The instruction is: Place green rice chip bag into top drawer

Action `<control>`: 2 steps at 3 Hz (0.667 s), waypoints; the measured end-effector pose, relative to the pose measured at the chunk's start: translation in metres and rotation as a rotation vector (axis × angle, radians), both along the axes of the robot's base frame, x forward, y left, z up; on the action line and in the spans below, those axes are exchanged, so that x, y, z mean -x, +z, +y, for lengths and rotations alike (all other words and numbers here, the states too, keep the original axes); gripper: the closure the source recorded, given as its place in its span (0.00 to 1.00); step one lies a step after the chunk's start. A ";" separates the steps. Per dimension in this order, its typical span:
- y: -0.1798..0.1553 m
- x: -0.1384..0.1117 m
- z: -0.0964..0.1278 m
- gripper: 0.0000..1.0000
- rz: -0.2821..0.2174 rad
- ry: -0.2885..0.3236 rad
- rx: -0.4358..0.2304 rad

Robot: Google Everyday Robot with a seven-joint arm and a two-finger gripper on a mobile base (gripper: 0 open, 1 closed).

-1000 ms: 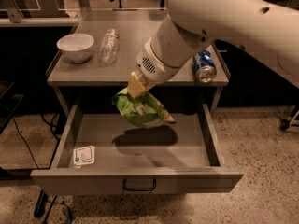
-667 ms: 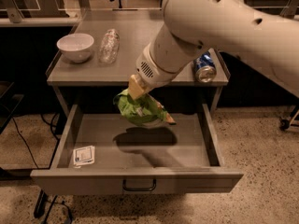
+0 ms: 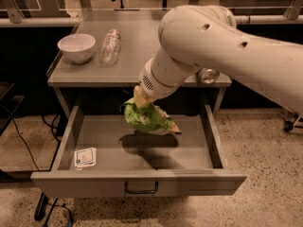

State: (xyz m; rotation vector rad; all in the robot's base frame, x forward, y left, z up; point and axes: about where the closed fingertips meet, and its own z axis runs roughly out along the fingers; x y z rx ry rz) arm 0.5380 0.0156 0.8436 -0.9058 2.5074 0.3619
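Note:
The green rice chip bag (image 3: 147,117) is crumpled and hangs above the open top drawer (image 3: 66,143), near its back middle, casting a shadow on the drawer floor. My gripper (image 3: 138,100) reaches down from the big white arm and is shut on the top of the bag. The drawer is pulled fully out, grey, with a dark bar handle (image 3: 141,189) on its front and a small white card (image 3: 85,157) at its front left.
On the grey table (image 3: 142,56) above the drawer stand a white bowl (image 3: 76,47) and a lying clear plastic bottle (image 3: 110,46) at the left. A can (image 3: 208,75) shows partly behind my arm at the right. The floor is speckled.
My arm has swung a little lower, covering more of the can. The bag stays held over the drawer at about the same spot.

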 end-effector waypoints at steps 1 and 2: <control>0.000 0.000 0.000 1.00 0.001 -0.003 -0.001; -0.013 0.006 0.004 1.00 0.034 -0.006 -0.004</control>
